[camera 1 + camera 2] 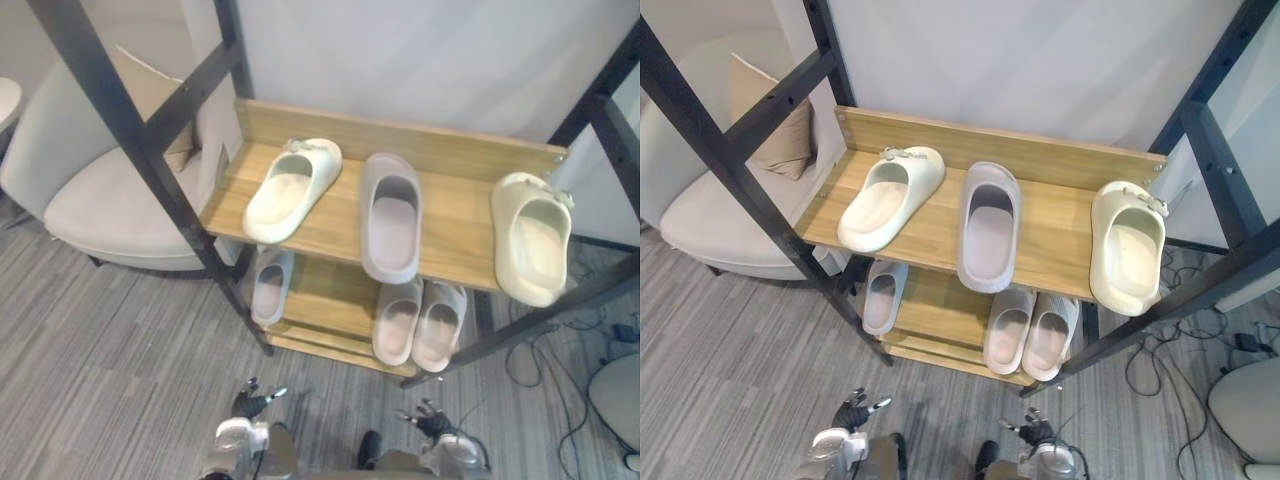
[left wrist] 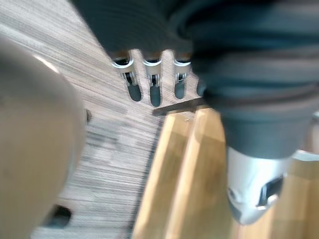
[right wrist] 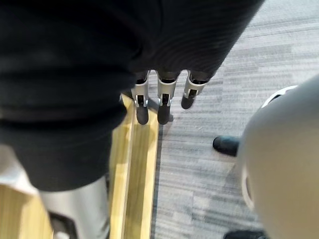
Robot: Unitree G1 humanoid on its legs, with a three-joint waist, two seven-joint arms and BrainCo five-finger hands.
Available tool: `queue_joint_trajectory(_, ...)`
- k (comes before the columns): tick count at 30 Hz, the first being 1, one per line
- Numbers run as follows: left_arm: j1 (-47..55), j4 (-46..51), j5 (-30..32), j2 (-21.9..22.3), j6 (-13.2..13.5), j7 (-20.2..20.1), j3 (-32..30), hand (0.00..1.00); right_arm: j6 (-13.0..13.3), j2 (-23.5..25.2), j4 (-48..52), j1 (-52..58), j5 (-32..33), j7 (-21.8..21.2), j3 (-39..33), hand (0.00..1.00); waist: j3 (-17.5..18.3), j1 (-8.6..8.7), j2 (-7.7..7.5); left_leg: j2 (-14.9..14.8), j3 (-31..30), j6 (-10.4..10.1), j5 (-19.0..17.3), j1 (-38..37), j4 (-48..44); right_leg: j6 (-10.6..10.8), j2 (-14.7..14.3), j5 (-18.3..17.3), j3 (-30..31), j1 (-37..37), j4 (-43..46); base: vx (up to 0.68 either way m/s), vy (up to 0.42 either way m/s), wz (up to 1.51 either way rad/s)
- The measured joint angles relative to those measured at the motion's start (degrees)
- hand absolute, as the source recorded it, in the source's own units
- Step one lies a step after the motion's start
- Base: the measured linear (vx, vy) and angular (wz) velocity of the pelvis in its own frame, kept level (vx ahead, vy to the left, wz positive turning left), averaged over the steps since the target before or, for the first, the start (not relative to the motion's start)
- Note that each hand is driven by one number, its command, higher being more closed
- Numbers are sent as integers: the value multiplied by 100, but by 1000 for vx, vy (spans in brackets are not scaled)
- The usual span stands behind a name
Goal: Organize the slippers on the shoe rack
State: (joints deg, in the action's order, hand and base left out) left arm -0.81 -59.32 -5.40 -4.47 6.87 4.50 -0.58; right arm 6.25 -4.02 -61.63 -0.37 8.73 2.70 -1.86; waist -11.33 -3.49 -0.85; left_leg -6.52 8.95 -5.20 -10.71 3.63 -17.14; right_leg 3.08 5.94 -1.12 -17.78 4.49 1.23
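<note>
Left hand [image 1: 250, 404] is hanging low over the carpet [image 1: 100, 350] just in front of the rack [image 1: 345, 218], and I'm seeing its fingers [image 2: 155, 92] stretching out straight, a little apart, holding nothing. Right hand [image 1: 432, 424] is hovering about level with it on the other side, its fingers [image 3: 163, 107] likewise lying straight in a row, empty too. Both wrist cameras are showing me the rack's wooden bottom edge just past the fingertips.

Up on the top shelf three slippers are sitting. Left cream slipper [image 1: 292, 188] is lying at a slant, heel pointing toward the front left corner. Grey slipper [image 1: 392, 215] is lying straight in the middle, its heel poking over the front edge. Right cream slipper [image 1: 533, 238] is sitting at the far right end, well apart from its mate, heel hanging over the front edge.

On the lower shelf a small grey slipper [image 1: 270, 285] is resting alone on the left, and a pale pair [image 1: 400, 320] is sitting side by side, touching, on the right. I'm also getting an armchair [image 1: 100, 200] with a cushion [image 1: 150, 90] standing to the rack's left
</note>
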Motion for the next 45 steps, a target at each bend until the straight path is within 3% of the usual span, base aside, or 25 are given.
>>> queue_joint_trajectory(2, 107, -74, 85, -52, 4, -10, 9, 0, 1, 45, 1, 42, -10, -2, 0, 0, 52, 10, -48, 162, 119, 106, 127, -456, 512, 27, 106, 2, 101, 172, -97, 74, 66, -11)
queue_joint_trajectory(9, 169, -183, 153, -122, 6, -17, 55, 0, -1, 123, 190, 131, -39, 23, 19, 0, 136, 72, -100, 208, 303, 87, 344, -801, 1062, 30, 65, 1, 347, 167, -106, 29, -4, -19)
queue_joint_trajectory(15, 228, -215, 273, -134, 4, 3, 53, 0, -15, 120, 2154, 1059, -432, 173, 500, 0, 239, 162, -178, 194, 611, 70, 438, -1021, 1322, 38, 17, 27, 712, 23, -66, -36, 0, -28)
queue_joint_trajectory(22, 339, -206, 343, -241, 2, 58, 246, 0, -1, 144, 5179, 2353, -936, 223, 464, 0, 329, 402, -290, 232, 1051, 87, 424, -1236, 1412, 69, 11, 135, 1210, -100, -16, -30, 28, -35)
queue_joint_trajectory(25, 354, -200, 408, -287, 6, 63, 417, 0, 28, 176, 6037, 2709, -1110, 223, 431, 0, 341, 455, -310, 240, 1146, 93, 419, -1295, 1419, 72, 6, 139, 1332, -142, 54, -26, 5, -21)
queue_joint_trajectory(34, 372, -141, 428, -323, 35, 56, 673, 0, 235, 176, 7663, 2933, -1329, 196, 432, 0, 334, 463, -275, 286, 1237, 51, 388, -1395, 1464, 106, 24, 166, 1473, -141, 64, -21, -3, -8)
queue_joint_trajectory(45, 407, -73, 537, -306, 128, 2, 704, 0, 491, -120, 8667, 2305, -1547, 299, 441, 0, 324, 454, -283, 404, 1239, 188, 375, -1526, 1504, 181, 142, 133, 1512, -112, 248, 4, -1, 0)
